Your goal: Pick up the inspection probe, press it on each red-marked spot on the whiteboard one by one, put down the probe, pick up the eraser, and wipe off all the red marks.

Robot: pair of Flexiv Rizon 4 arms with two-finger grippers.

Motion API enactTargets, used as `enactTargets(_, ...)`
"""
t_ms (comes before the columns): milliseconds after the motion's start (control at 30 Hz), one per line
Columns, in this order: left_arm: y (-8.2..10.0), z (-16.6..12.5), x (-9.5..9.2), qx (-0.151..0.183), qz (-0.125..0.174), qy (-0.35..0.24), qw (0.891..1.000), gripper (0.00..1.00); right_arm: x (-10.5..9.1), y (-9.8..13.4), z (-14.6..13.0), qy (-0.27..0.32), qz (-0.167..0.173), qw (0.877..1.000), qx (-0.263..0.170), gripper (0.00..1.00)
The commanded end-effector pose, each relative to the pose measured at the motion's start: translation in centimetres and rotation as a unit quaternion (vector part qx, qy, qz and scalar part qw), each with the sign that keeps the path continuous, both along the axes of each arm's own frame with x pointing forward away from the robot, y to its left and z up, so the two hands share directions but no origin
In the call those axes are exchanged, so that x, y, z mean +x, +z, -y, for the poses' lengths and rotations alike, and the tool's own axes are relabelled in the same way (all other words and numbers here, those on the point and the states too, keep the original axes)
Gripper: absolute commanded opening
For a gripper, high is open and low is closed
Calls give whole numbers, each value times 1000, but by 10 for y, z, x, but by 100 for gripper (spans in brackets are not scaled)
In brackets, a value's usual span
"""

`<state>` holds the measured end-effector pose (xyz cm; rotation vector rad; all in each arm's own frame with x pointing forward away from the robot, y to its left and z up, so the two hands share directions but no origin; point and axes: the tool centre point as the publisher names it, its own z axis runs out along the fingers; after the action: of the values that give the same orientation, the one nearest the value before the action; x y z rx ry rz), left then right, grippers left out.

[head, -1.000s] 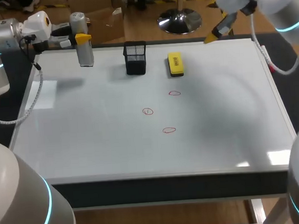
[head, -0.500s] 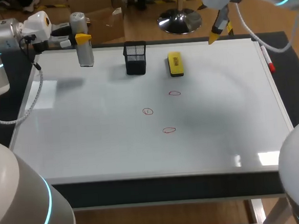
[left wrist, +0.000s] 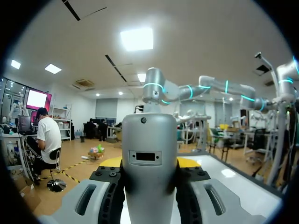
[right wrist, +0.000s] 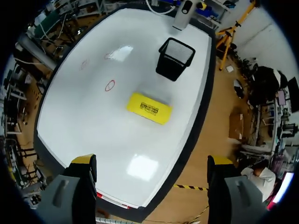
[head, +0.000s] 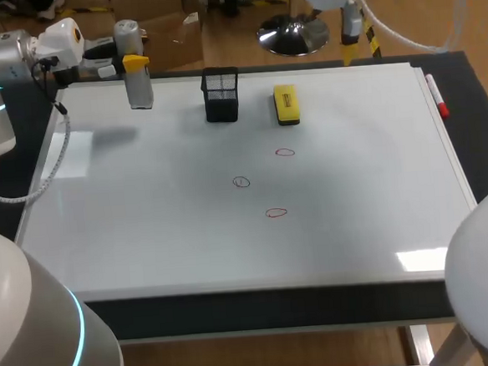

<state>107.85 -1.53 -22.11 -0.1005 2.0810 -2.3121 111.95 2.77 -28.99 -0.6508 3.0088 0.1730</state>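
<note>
Head view first: inspection probe (head: pixel 139 90) upright at upper left of frame, in the air above the far left corner of the whiteboard (head: pixel 146 215), with the left gripper (head: pixel 133 63) closed around its upper part; base well clear of the board. Left wrist view: grey body of the probe (left wrist: pixel 148 186) filling the gap of that gripper (left wrist: pixel 149 162), jaws clamped against it from both sides, yellow tips peeking out behind. Outward toward frame centre in the head view: three red marks (head: pixel 276 212), small open rings in a loose cluster, all whole, none smeared. Upper middle of frame: black mesh cup (head: pixel 221 94) and, just to its right, yellow eraser (head: pixel 286 105), flat on the board, well apart from both grippers. Top of frame, right of centre: right gripper (head: pixel 350 46) hanging over the far edge of the board. Right wrist view: jaws of that gripper (right wrist: pixel 152 163) wide apart and empty, with eraser (right wrist: pixel 148 108), cup (right wrist: pixel 175 58) and marks (right wrist: pixel 110 85) ahead of the fingers. Right edge of board: red marker (head: pixel 437 102), beside the dark tabletop (head: pixel 479 125). Judged from all this, barely begun: probe picked up at most. Left to do: pressing on each of the three spots, setting the probe down, taking the eraser, wiping every mark.
</note>
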Motion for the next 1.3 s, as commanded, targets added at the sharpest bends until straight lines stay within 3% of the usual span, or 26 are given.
enactTargets(33,1,0,1,0,0,-1,1000,0,0,-8,-6,30,-123,985,-113,100)
enactTargets(233,1,0,1,0,0,-1,1000,0,-8,-20,-14,98,-129,980,-113,100)
enactTargets(633,1,0,1,0,0,-1,1000,0,-20,-42,-15,268,-83,957,-80,100)
enactTargets(767,1,0,1,0,0,-1,1000,0,-23,-46,-16,324,-42,944,-53,100)
enactTargets(900,1,0,1,0,0,-1,1000,0,-27,-53,-24,370,-26,928,-42,100)
enactTargets(1000,1,0,1,0,0,-1,1000,0,-30,-60,-35,408,-27,911,-52,100)
enactTargets(1300,1,0,1,0,0,-1,1000,0,-33,-78,-51,466,-26,883,-55,100)
